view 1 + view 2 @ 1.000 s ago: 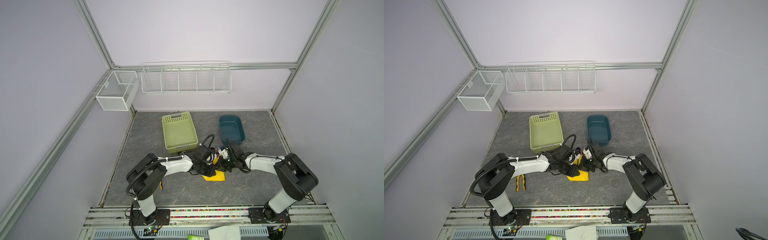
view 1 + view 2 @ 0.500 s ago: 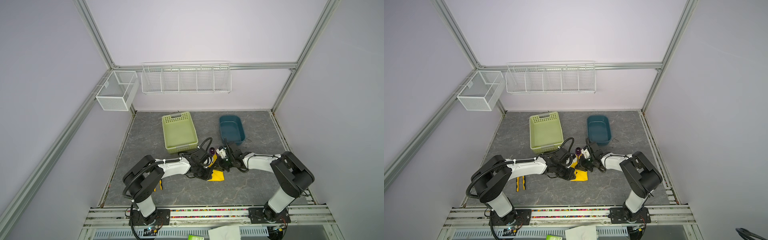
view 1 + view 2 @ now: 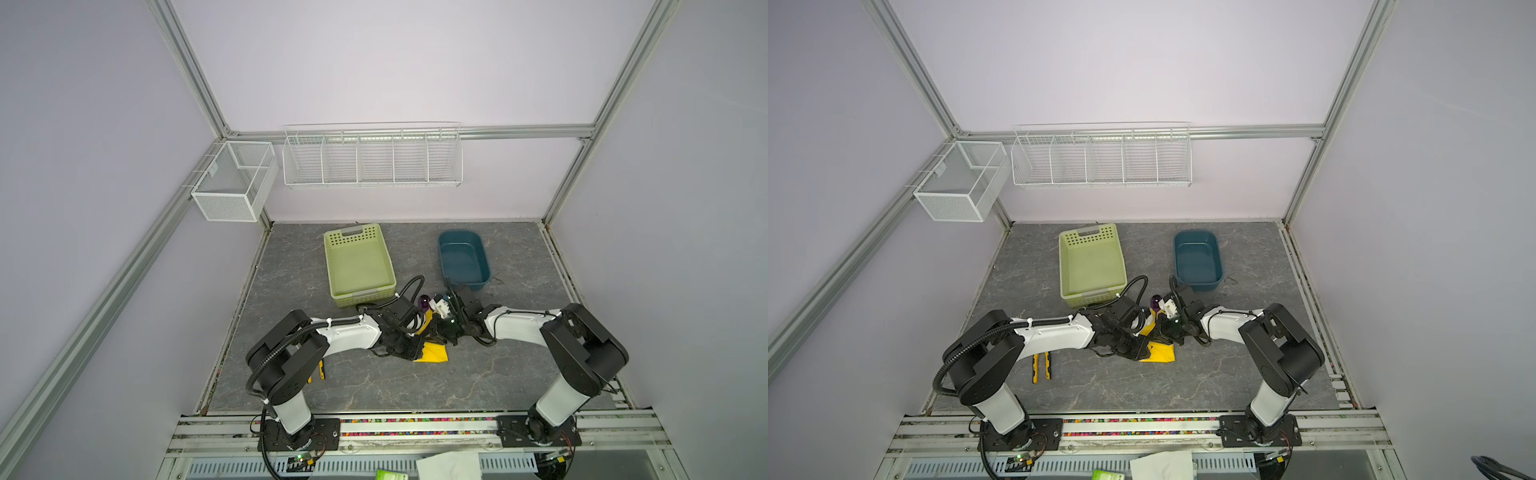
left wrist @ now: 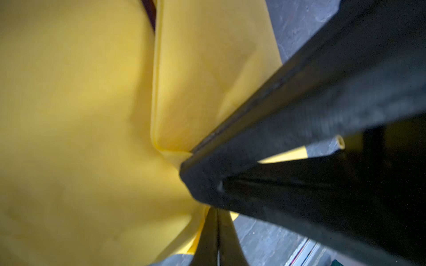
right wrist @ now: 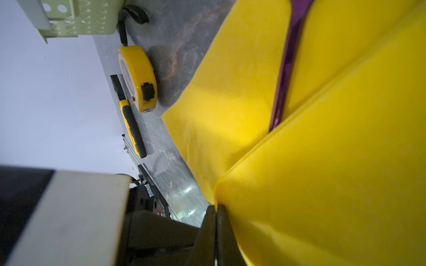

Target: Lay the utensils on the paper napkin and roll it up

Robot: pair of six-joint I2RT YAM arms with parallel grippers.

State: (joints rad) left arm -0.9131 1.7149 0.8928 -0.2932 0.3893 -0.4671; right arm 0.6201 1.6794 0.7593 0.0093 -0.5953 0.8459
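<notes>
While the left gripper [image 4: 217, 216] and right gripper [image 5: 216, 208] each pinch the folded napkin [image 5: 322, 184] near the green basket [image 3: 361, 296], uneven pulling could tear the thin paper or spill the utensils [image 5: 288, 64]

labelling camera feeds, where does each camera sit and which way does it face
Top views: high above the near edge, facing down at the table; both arms, left pincer and right pincer meeting at the paper napkin.
Left wrist: on the left arm, close over the folded napkin; shut pincer tips show.
Right wrist: on the right arm, facing past a purple utensil handle toward the tape measure and pliers; shut pincer tips show.
Shared: both wrist views show napkin at their pincer tips.
</notes>
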